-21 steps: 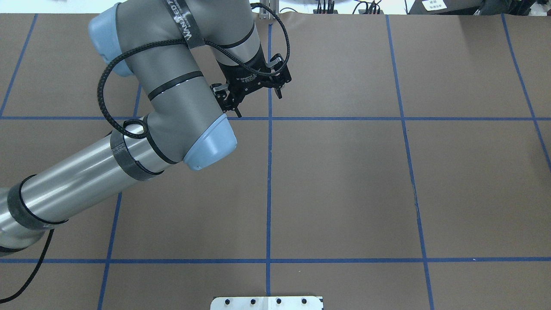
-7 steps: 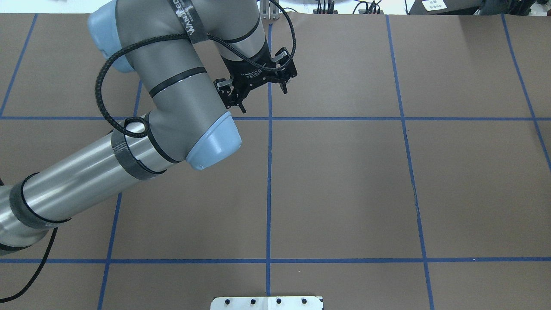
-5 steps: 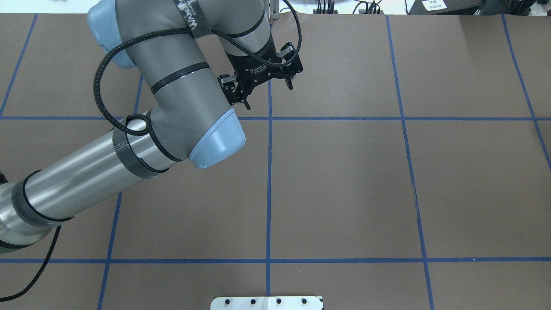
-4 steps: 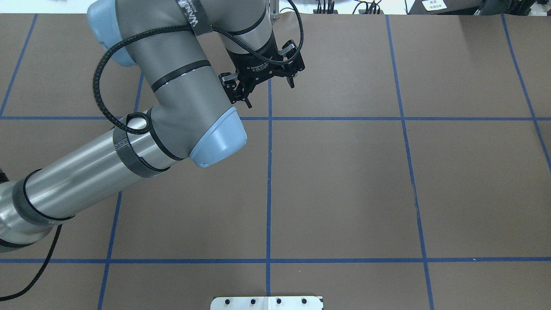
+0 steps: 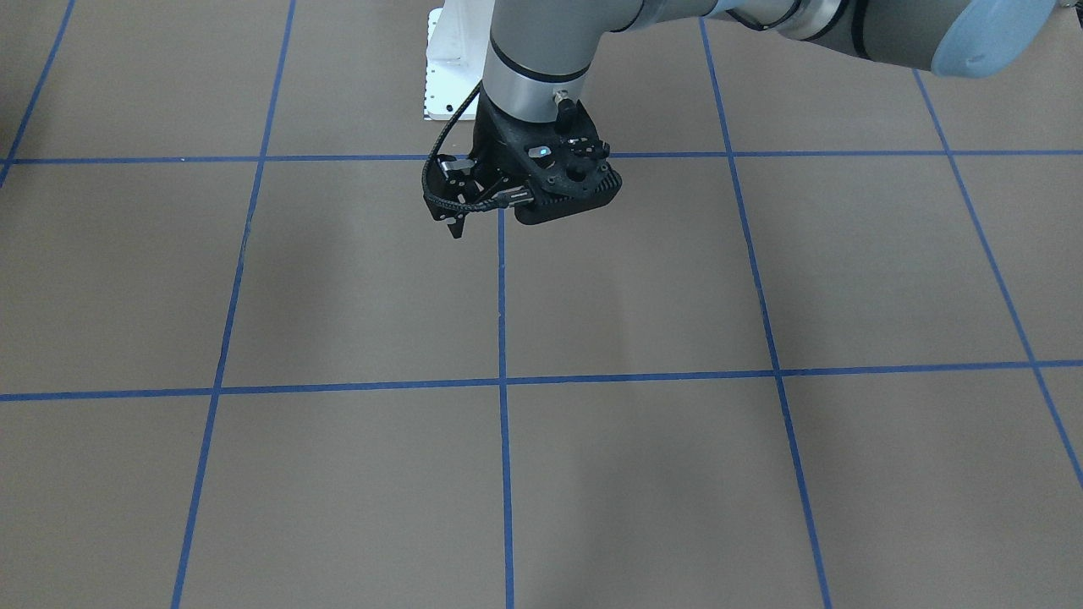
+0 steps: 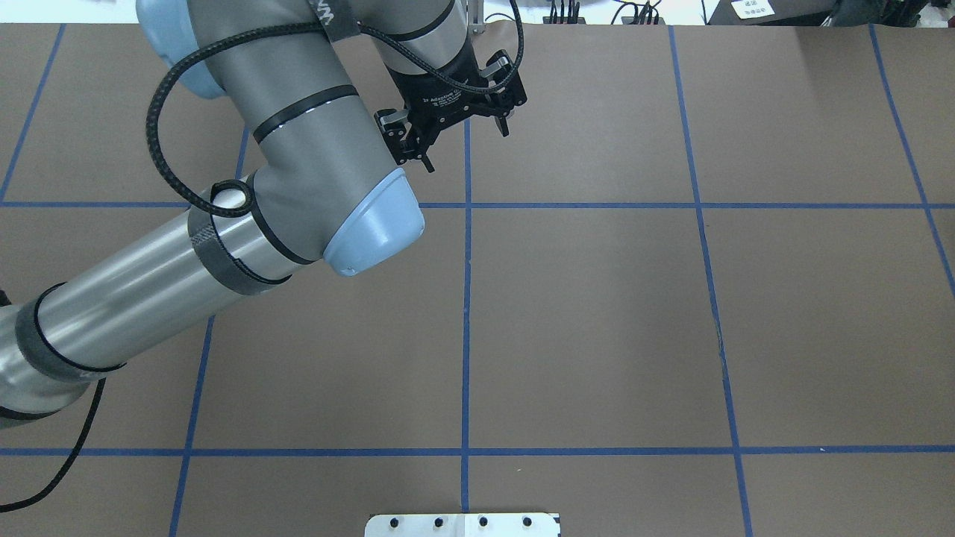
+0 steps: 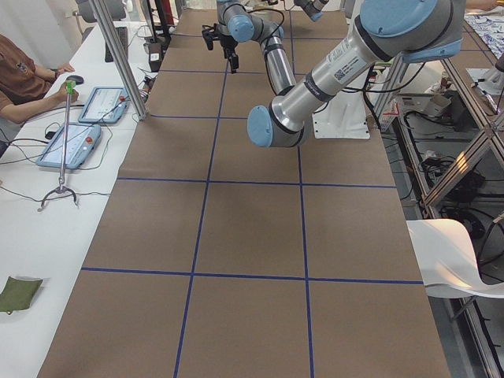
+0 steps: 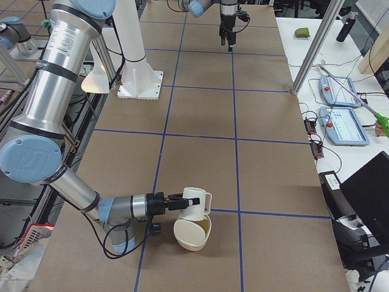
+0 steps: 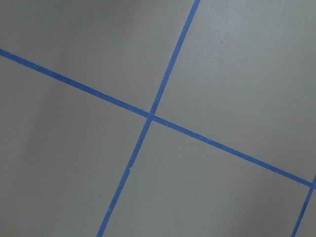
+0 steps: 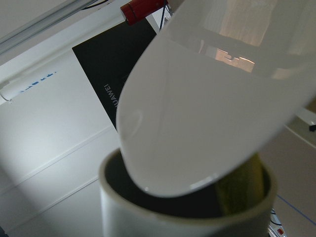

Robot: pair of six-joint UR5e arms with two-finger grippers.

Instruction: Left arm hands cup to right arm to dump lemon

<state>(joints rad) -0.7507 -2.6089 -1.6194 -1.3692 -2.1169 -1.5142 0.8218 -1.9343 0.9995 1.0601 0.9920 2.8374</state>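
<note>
The off-white cup (image 8: 193, 204) is at the tip of my right arm's gripper (image 8: 180, 201), just above a cream bowl (image 8: 189, 238) near the table's right end. From this side view I can tell that gripper is closed on the cup. In the right wrist view the cup (image 10: 212, 98) fills the frame, leaning over the bowl's rim (image 10: 128, 217). A yellow-green piece, the lemon (image 8: 207, 228), lies inside the bowl and also shows in the right wrist view (image 10: 242, 190). My left gripper (image 6: 466, 147) is open and empty, raised over the table's far middle, and shows in the front-facing view too (image 5: 516, 216).
A white base plate (image 6: 462, 524) sits at the table's near edge. Blue tape lines cross the brown table (image 6: 597, 321). An operator (image 7: 24, 75) and control tablets (image 7: 75, 146) are beside the table, with metal posts (image 8: 313, 52) along that side.
My left arm has drifted toward the table's far edge and slightly right, its gripper staying open and empty.
</note>
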